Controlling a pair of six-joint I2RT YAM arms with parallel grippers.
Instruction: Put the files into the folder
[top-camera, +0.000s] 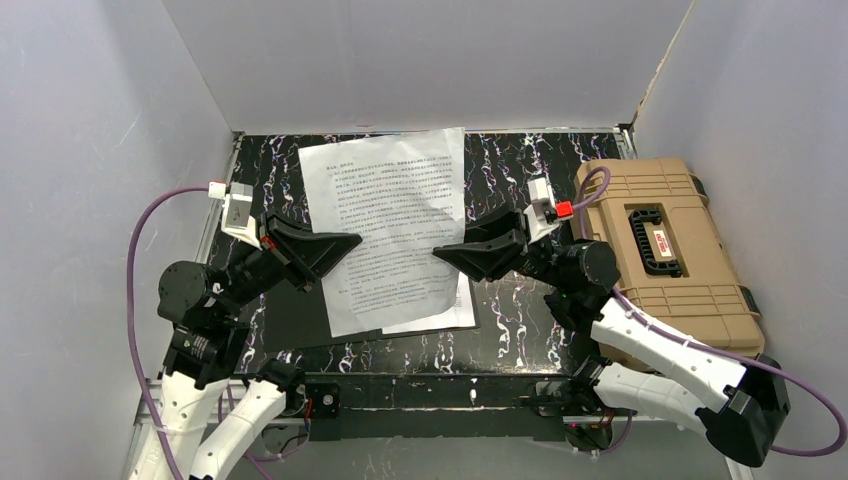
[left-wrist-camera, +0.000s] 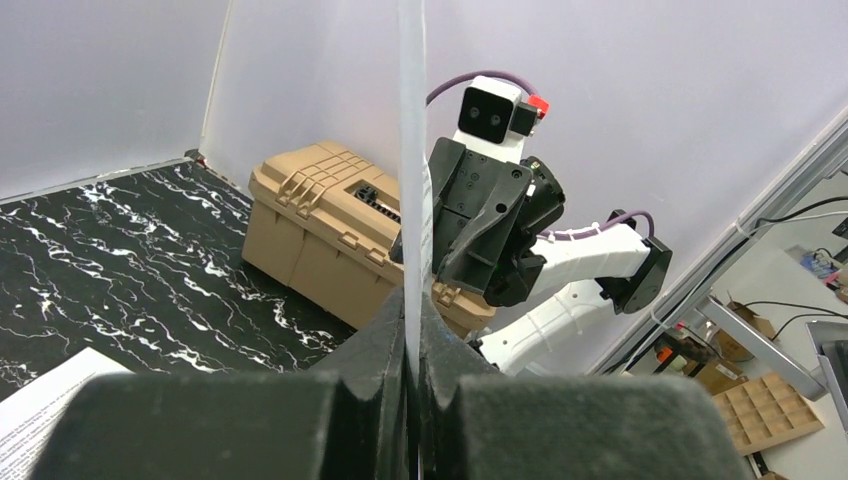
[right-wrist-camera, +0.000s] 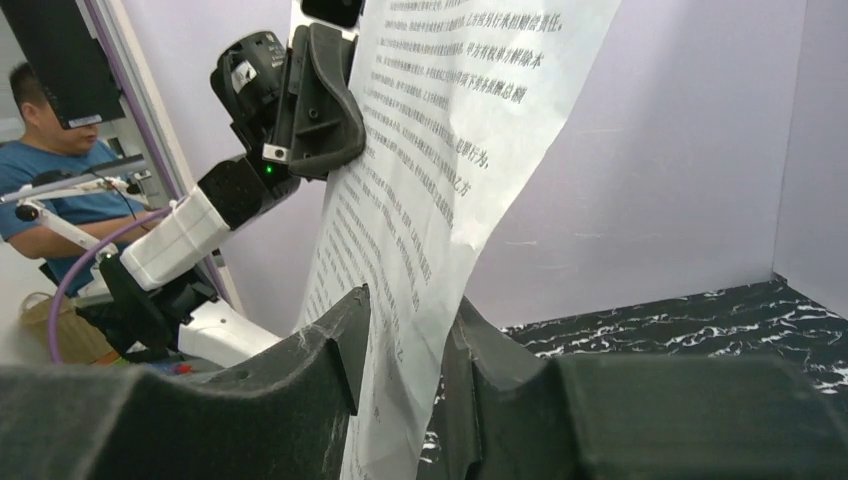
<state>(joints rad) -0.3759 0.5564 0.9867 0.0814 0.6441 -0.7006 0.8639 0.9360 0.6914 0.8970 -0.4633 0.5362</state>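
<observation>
L end effector (top-camera: 352, 241) clamped on left edge of a sheet (top-camera: 388, 195), held above worktop (top-camera: 515, 320). R end effector (top-camera: 442, 253) jaws part-open, sheet's right edge between them. More sheets (top-camera: 445, 318) lie flat beneath. Tan case (top-camera: 660, 250) far right.

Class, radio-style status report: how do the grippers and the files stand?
Left gripper shut on raised sheet. Right gripper open around its opposite edge. More sheets flat on table. Tan case at right, apart.
</observation>
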